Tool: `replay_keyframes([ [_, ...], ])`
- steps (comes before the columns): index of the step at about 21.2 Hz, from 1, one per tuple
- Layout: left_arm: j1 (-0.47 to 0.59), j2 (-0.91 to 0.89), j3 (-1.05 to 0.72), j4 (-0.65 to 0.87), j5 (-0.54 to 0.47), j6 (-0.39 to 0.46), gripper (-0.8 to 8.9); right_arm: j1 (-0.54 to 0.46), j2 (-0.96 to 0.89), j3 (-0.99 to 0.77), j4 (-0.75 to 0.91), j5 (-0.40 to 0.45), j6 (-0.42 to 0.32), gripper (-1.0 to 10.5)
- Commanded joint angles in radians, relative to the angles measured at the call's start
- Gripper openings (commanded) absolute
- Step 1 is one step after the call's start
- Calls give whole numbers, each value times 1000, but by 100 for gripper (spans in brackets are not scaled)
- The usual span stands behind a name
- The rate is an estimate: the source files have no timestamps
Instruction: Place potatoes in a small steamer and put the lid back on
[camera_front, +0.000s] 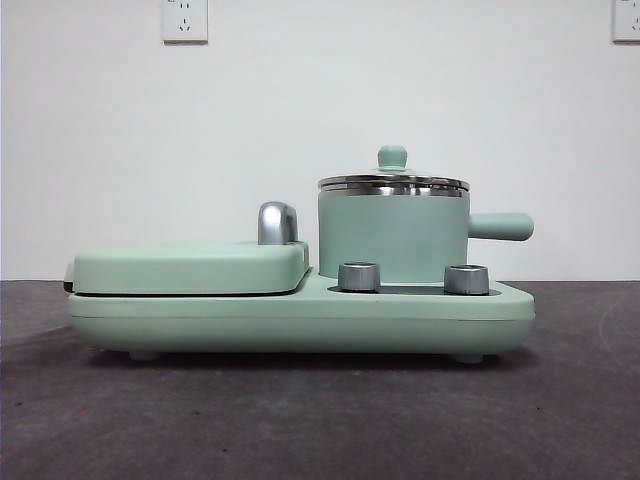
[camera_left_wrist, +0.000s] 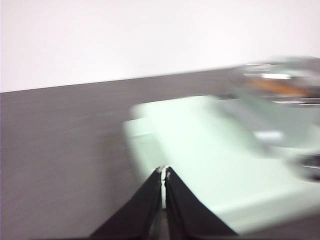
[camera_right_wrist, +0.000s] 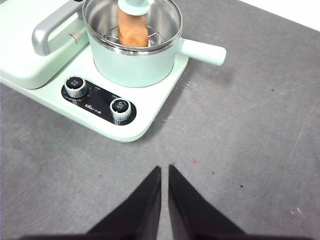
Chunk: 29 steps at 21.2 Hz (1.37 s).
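Note:
The small steamer (camera_front: 392, 238) stands on the right half of the mint-green appliance base (camera_front: 300, 315). The lid (camera_front: 393, 180) sits on its rim, green knob up. In the right wrist view the potato (camera_right_wrist: 133, 30) shows through the glass lid (camera_right_wrist: 132, 20), lying inside the steamer (camera_right_wrist: 135, 55). My right gripper (camera_right_wrist: 165, 168) is shut and empty, above the bare table, well away from the pot. My left gripper (camera_left_wrist: 163, 171) is shut and empty beside the flat griddle; its view is blurred, with the steamer (camera_left_wrist: 280, 100) at its edge. Neither arm shows in the front view.
The flat griddle with its cover (camera_front: 190, 268) and chrome handle (camera_front: 277, 222) fills the left half of the base. Two steel dials (camera_front: 359, 277) sit in front of the pot. The pot's side handle (camera_front: 500, 226) sticks out to the right. Dark grey tabletop (camera_front: 320, 420) lies all around.

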Motion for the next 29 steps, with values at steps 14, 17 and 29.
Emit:
replay_keyframes([
  [14,202,-270,-357,58,-50,-178,9,5,2,5,11,-2,10,21],
  [17,204,-265,-355,58,-51,-178,9,5,2,5,11,-2,10,21],
  [29,203,-265,-354,58,-51,-178,9,0,-11,4,35,8,-27,21],
])
